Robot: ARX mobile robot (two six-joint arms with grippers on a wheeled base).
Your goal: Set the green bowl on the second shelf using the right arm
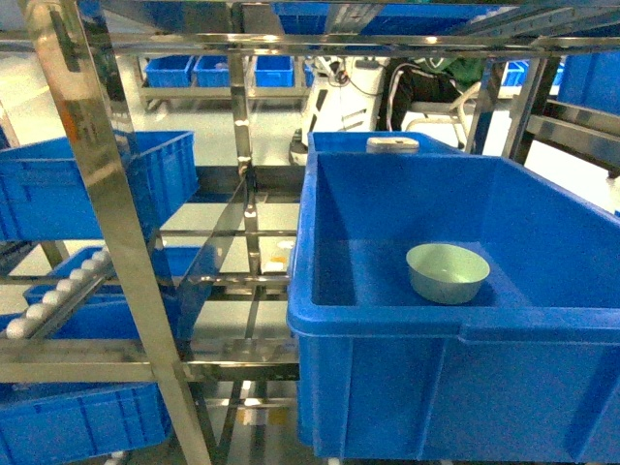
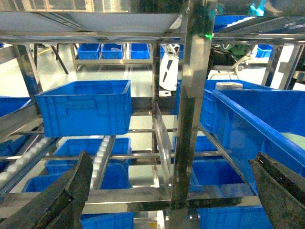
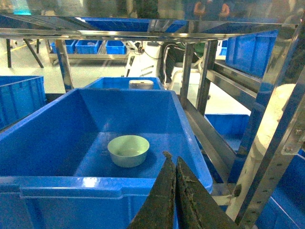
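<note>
Right wrist view: the green bowl (image 3: 128,150) is sitting upright on the floor of a large blue crate (image 3: 95,191), while the right gripper (image 3: 174,164) is hovering just outside the crate's near wall, its fingers pressed together and holding nothing. The bowl is lying ahead and slightly left of the fingertips, below the rim, so the reach appears to call for going over the wall and down. The left gripper (image 2: 171,164) is waiting with fingers spread wide, facing the steel rack (image 2: 193,95).

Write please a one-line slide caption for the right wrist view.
Green bowl sits upright inside a large blue crate on the steel rack; the right tool is shut, outside the crate's near rim.
</note>
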